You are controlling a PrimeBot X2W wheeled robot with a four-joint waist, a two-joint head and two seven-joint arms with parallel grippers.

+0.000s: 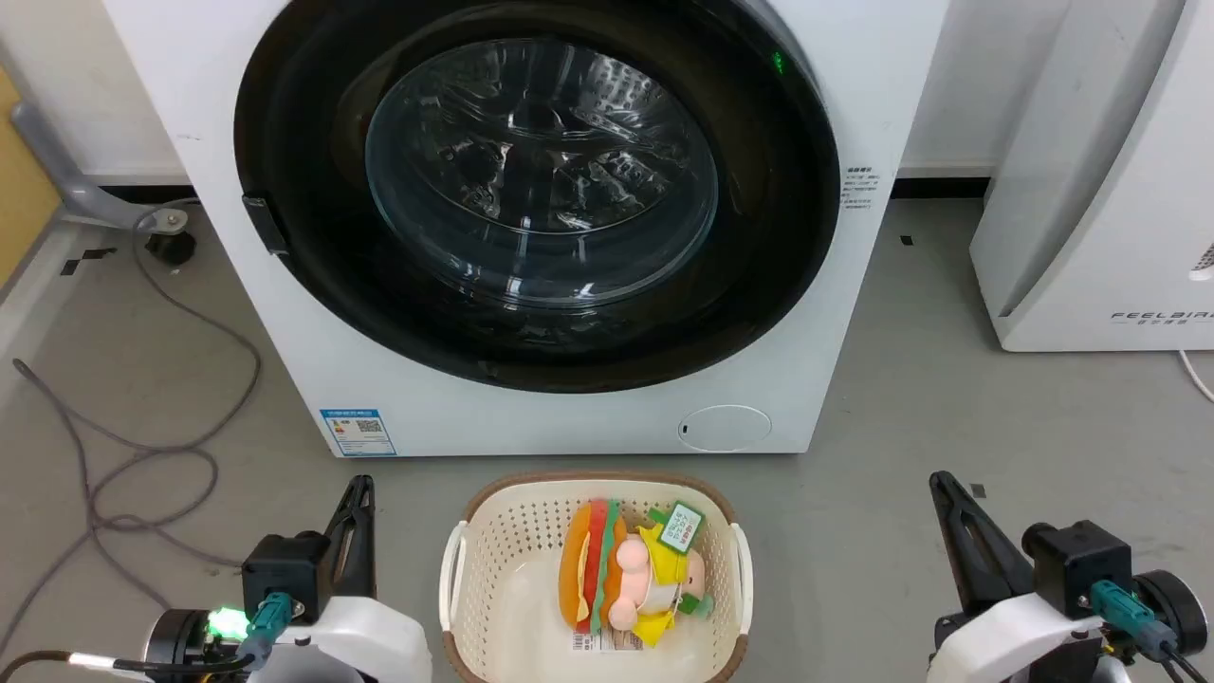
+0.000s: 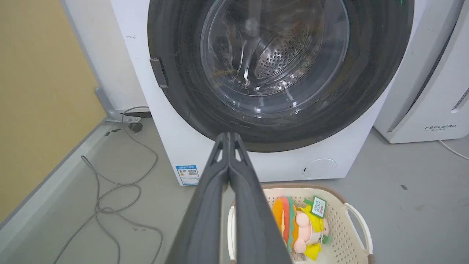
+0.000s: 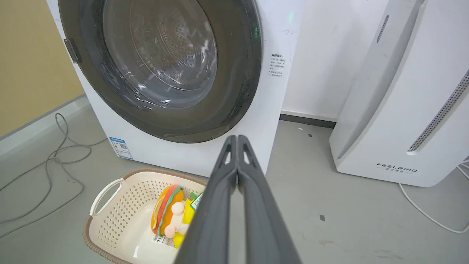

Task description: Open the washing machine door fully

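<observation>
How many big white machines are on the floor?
2. The washing machine is straight ahead, behind the basket. The white appliance marked FEELBIRD stands to its right. Others may sit outside the pictures.

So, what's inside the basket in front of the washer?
A burger-shaped plush toy with a green tag lies in the basket. Whatever is under the toy is hidden.
</observation>
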